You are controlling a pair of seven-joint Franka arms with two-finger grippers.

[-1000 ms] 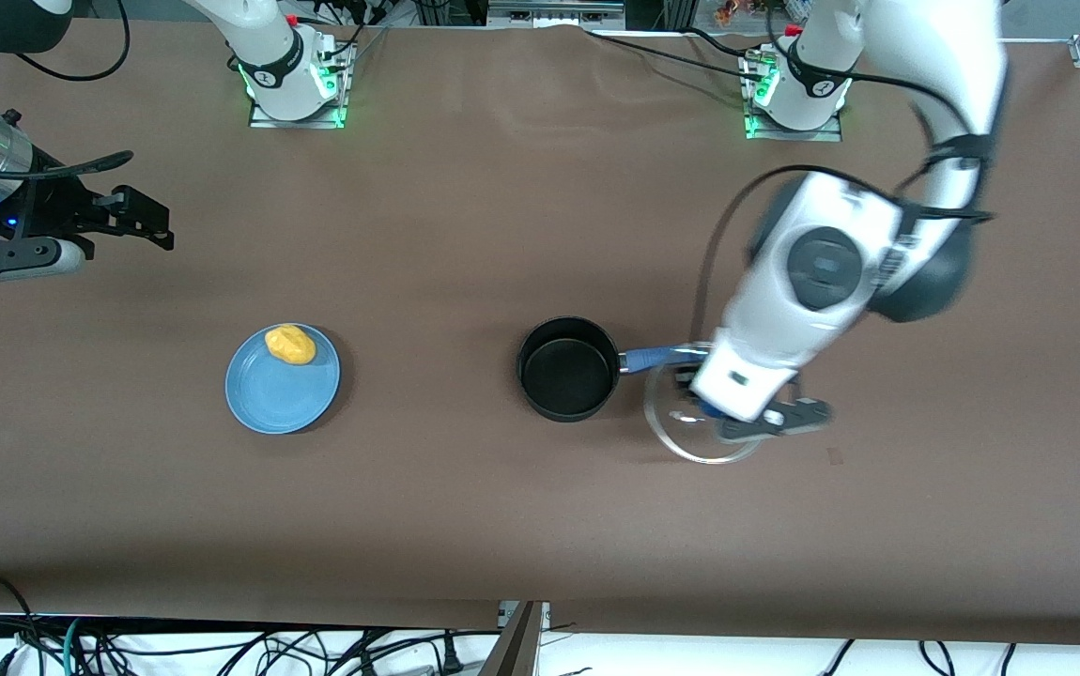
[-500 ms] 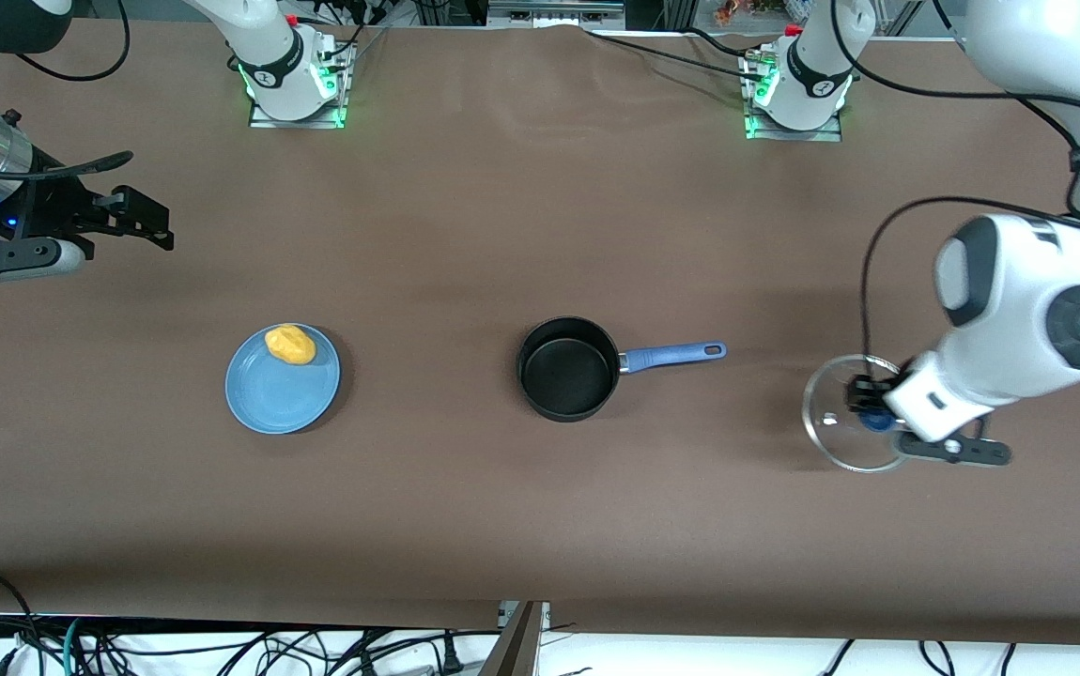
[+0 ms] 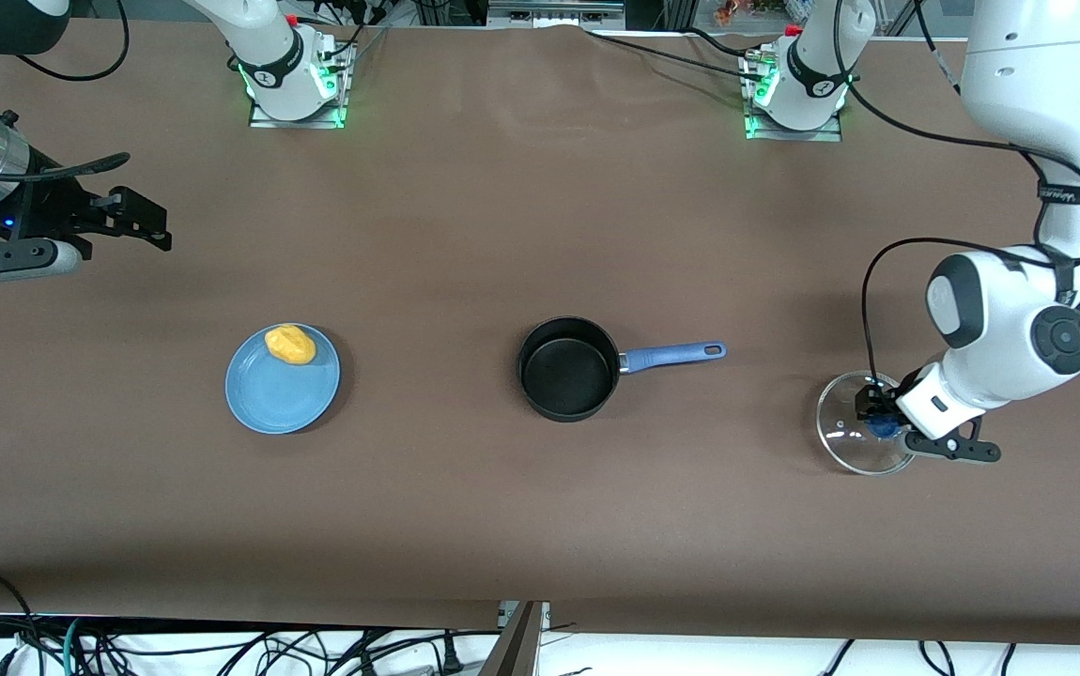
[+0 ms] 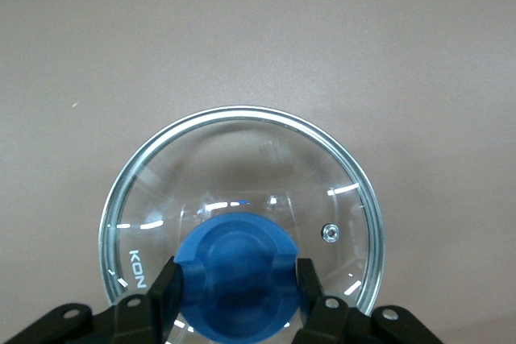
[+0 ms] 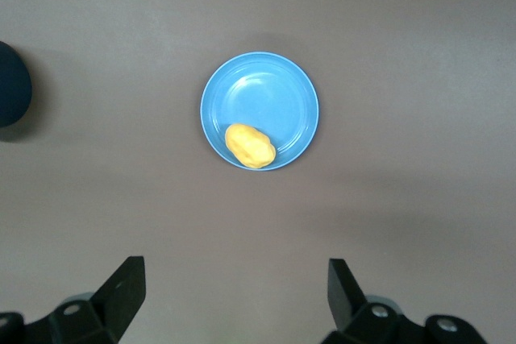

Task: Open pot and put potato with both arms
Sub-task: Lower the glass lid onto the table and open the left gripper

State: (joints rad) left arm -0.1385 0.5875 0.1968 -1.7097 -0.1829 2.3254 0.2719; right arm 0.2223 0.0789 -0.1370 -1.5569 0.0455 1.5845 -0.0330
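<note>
2 risks are judged from here. If the glass lid [image 3: 864,424] is released before it rests flat on the tabletop [image 3: 540,507], it could tip or roll off its rim; and the potato [image 3: 290,345], lying at the 12 o'clock edge of the blue plate [image 3: 282,399], could be nudged off by a badly centred descent.

The left gripper [image 3: 878,419] is held low over the tabletop toward the left arm's end, its jaws clamped on the lid's blue knob [image 4: 235,279] — whether the lid touches the surface cannot be told. The left arm is folded steeply down, its wrist bent toward the lid.

The right gripper [image 3: 117,218] is held above the right arm's end of the tabletop, jaws spread wide and empty, with the plate and potato below its camera.

The pot [image 3: 567,368] stands uncovered mid-tabletop, its handle pointing at 3 o'clock in the front view — well apart from lid and plate.
</note>
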